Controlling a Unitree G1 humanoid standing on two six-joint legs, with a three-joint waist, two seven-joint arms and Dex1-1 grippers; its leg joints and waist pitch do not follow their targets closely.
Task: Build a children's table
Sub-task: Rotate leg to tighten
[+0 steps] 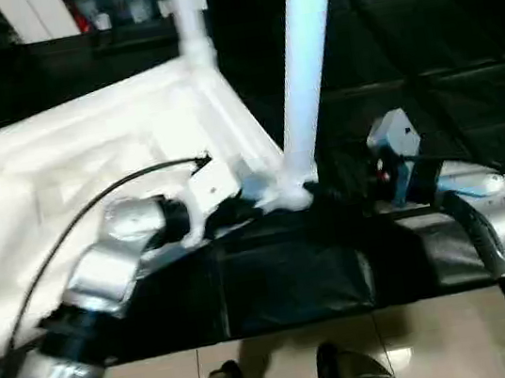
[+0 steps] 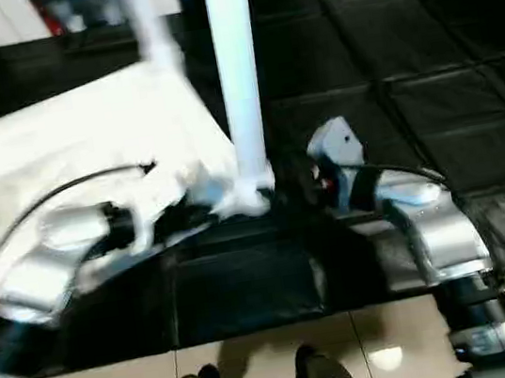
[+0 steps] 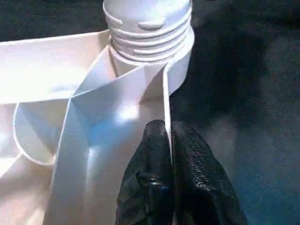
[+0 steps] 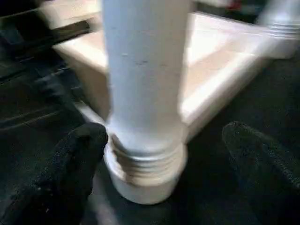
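We have the table top [image 1: 69, 169] lying upside down on the black floor mat [image 1: 445, 75], ribbed underside facing up, spreading from the middle of our view out to our left. Two legs stand up from it: a far leg [image 1: 190, 18] at the far corner and a near leg [image 1: 310, 66] at the corner closest to us, its long axis roughly vertical with a slight lean.

That near leg is what the coming move turns on. It rises directly between our two arms, with its ribbed base [image 4: 145, 164] sitting in the corner socket [image 3: 180, 65]. Our right gripper [image 4: 168, 159] is the nearer tool for it: its fingers [image 4: 70, 164] are spread wide on either side of the leg's base, clasping nothing, one finger just beside the ribbing and the other standing apart. Our judgement is that closing here, low on the leg, would let us twist or press it home.

Our left gripper [image 3: 171, 154] is pinched tight on a thin upright rib [image 3: 166, 108] of the underside, just beside the same socket, which steadies the top.

The mat to our right lies bare, with pale floor tiles [image 1: 428, 343] nearest us and a black cable [image 1: 92, 199] arcing over our left forearm. Only the leg itself stands between the right fingers.
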